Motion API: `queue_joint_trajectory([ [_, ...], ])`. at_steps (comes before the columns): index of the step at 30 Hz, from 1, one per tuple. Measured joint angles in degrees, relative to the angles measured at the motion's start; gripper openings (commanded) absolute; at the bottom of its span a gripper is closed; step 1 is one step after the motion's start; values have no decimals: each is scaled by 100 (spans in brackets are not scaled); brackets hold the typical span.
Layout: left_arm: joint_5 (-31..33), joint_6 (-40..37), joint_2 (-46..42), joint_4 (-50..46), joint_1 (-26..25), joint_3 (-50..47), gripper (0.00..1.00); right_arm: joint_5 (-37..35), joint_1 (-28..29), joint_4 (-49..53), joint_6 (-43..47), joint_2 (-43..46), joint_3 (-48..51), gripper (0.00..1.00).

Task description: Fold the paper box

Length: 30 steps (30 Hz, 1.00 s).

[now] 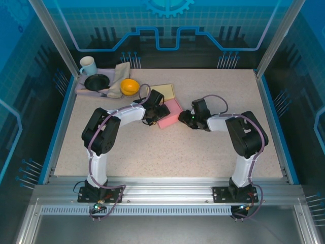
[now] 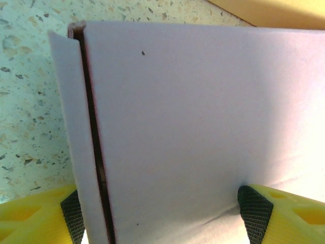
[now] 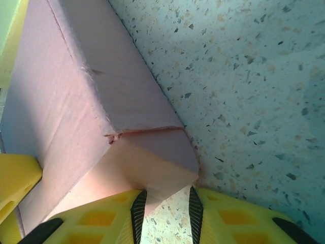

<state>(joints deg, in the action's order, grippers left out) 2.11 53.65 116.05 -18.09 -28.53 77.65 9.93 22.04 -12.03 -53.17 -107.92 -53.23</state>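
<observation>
The left gripper [image 2: 162, 216] has its fingers [image 2: 289, 213] set wide and clamped across the paper box [image 2: 193, 127]. The pads press both sides of the pink panel, and one dents it slightly. The right gripper [image 3: 166, 216] has its fingers [image 3: 101, 218] a narrow way apart. The corner of the end flap [image 3: 152, 162] sits at their mouth but, as far as I can judge, is not pinched. The box lies in the middle of the desk [image 1: 177, 157], between the two arms. The step looks like closing that end flap. The left grip should hold firm without crushing the wall, while the right pushes the flap squarely along its crease, so the ragged corner does not split and the box does not skid.
</observation>
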Motion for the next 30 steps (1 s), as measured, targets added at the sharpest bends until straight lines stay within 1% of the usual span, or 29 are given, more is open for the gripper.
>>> queue_joint_trajectory([
  [4, -2, 0, 0, 0, 0, 0, 80, 127, -63, 17, 0, 103, 111, 33],
  [9, 0, 0, 0, 0, -2, 0, 80, 208, -85, 313, 0, 299, 192, 30],
  [13, 0, 0, 0, 0, 0, 0, 80, 251, -85, 439, -2, 518, 192, 22],
  [17, 0, 0, 2, 0, 0, 0, 80, 284, -83, 490, -44, 621, 186, 11],
  [20, 0, 0, 4, 0, 0, 2, 80, 323, -57, 516, -120, 621, 179, 7],
  [25, 0, 0, 4, 0, 0, 2, 80, 409, 133, 444, -328, 503, 81, 4],
  [30, -2, 0, 4, 0, -2, 2, 80, 498, 365, 103, -697, -31, -149, 3],
])
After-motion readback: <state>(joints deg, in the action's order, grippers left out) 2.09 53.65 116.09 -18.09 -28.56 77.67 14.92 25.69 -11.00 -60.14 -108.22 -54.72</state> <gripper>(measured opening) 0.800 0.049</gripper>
